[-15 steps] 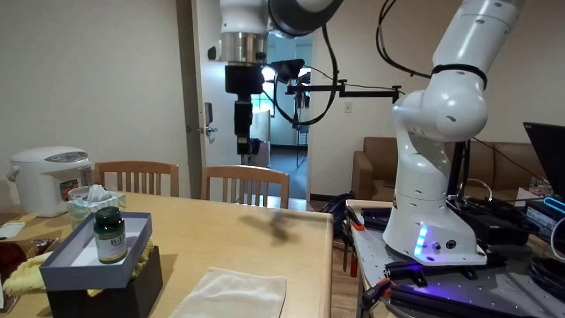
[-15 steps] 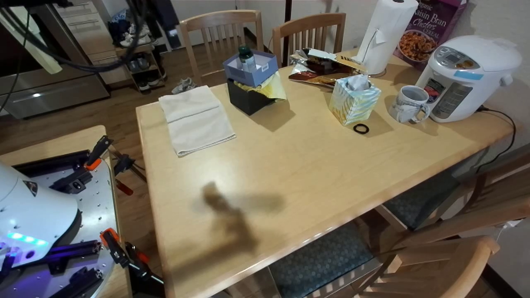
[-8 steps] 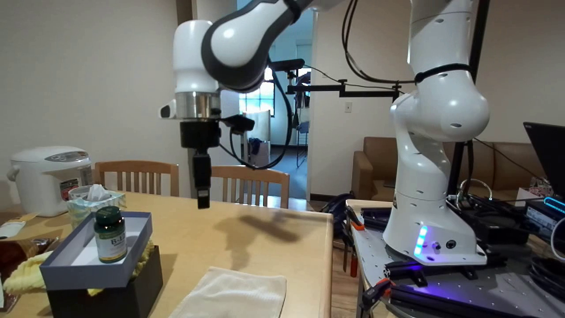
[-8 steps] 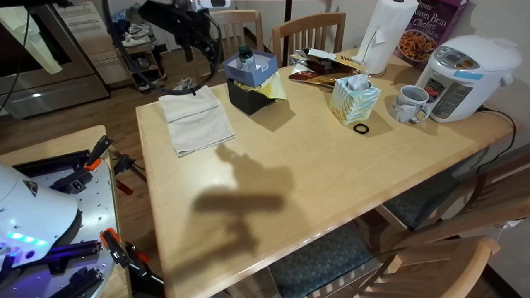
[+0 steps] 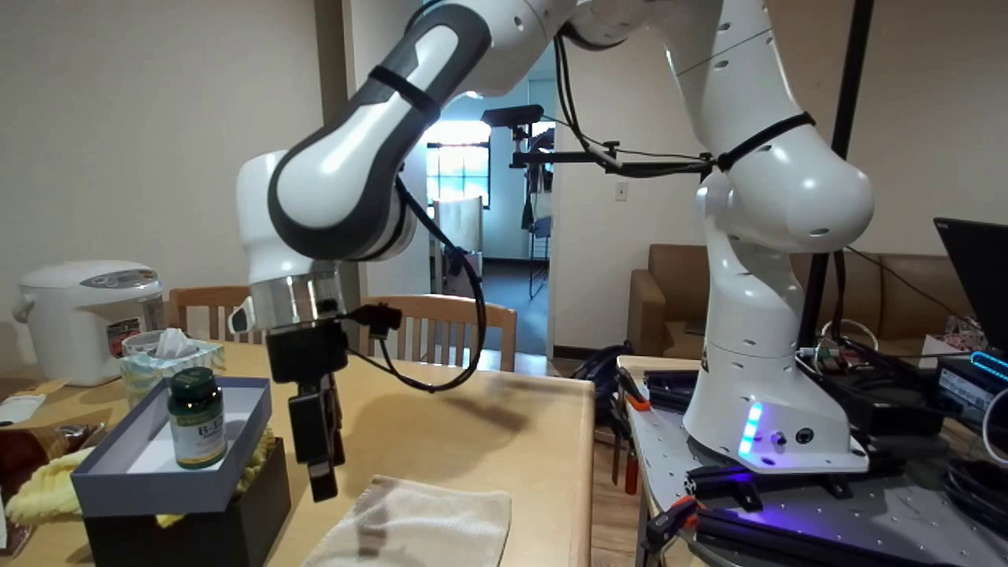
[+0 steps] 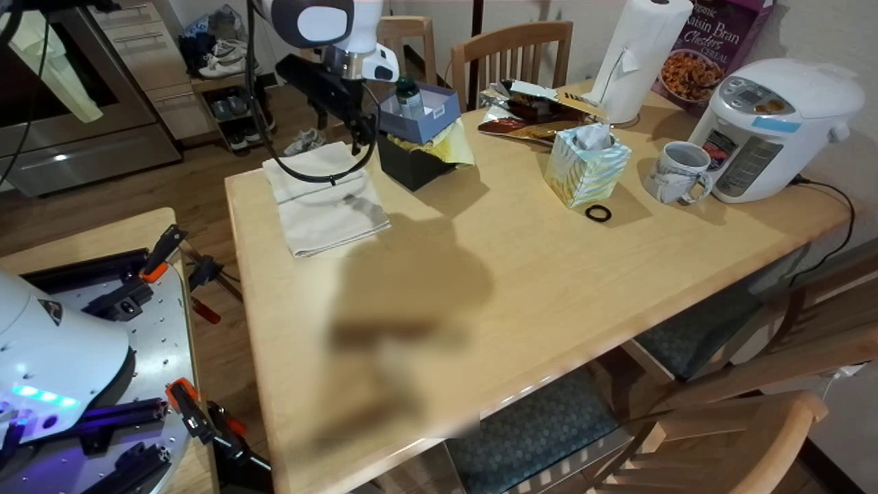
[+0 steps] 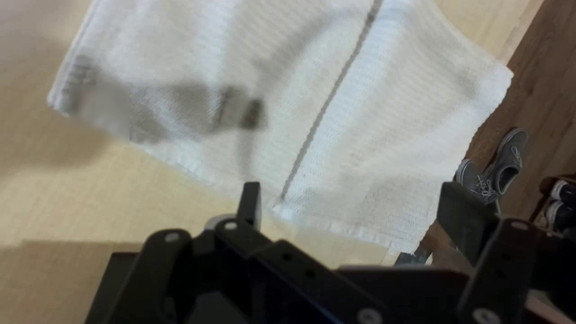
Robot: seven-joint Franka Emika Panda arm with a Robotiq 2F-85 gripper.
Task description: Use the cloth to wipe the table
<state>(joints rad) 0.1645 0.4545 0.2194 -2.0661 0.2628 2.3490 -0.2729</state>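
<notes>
Below claw (image 7: 351, 195) w/ jaws apart, cloth (image 7: 297, 112) lies on tbl (image 6: 542, 274).

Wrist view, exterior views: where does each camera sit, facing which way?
In an exterior view: near the cloth, facing across the table; most of the robot shows.
In an exterior view: opposite, higher, facing down; base, some arm.
Wrist view: on the wrist, facing down at the cloth; open gripper.
Both exterior views share table, cloth, robot.

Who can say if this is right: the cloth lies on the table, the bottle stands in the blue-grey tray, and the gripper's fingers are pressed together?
Not quite: in the wrist view, the gripper has its fingers wide apart. The cloth does lie on the table, and the bottle stands in the tray.
</notes>
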